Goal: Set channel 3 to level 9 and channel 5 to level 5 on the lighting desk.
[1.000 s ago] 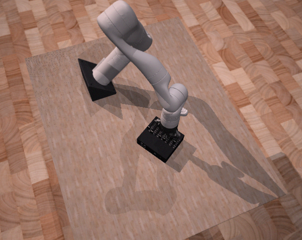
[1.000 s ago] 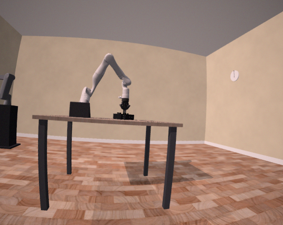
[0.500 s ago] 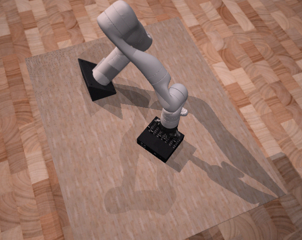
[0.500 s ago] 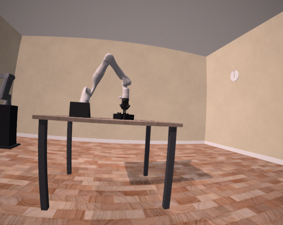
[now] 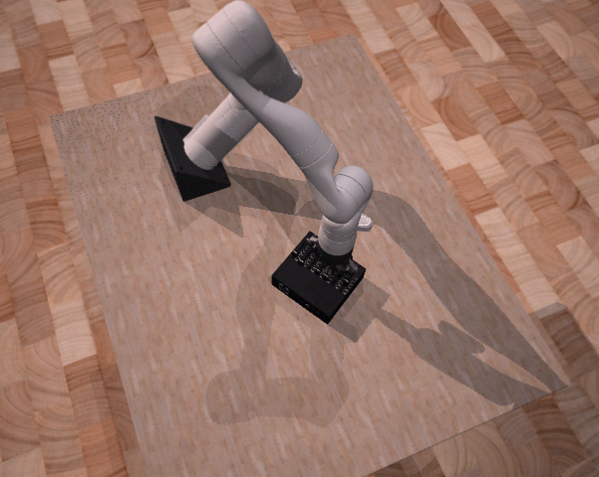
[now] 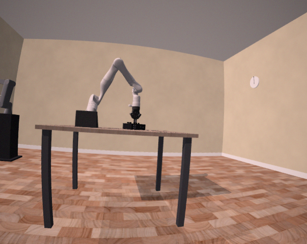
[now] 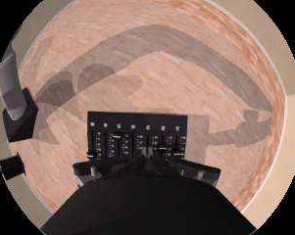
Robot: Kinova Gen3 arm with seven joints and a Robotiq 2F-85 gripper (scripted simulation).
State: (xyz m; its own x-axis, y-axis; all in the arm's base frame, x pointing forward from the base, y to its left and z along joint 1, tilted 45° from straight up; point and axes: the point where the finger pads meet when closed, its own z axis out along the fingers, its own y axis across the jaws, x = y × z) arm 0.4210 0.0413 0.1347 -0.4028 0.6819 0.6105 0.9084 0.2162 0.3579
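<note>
The lighting desk [image 5: 317, 279] is a small black box with a row of faders, standing flat on the wooden table. It also shows in the exterior view [image 6: 133, 126] and in the wrist view [image 7: 137, 140]. My gripper [image 5: 334, 262] points straight down onto the fader row, near its middle, with its fingers shut. In the side view the gripper [image 6: 134, 121] has its tips at the desk's top face. In the wrist view the gripper [image 7: 146, 157] has its tips low over the middle faders. The fader caps are too small to read their levels.
The arm's black base block [image 5: 189, 159] stands at the back left of the table. A second robot on a black pedestal [image 6: 4, 131] stands on the floor far left. The table edges lie well away from the desk.
</note>
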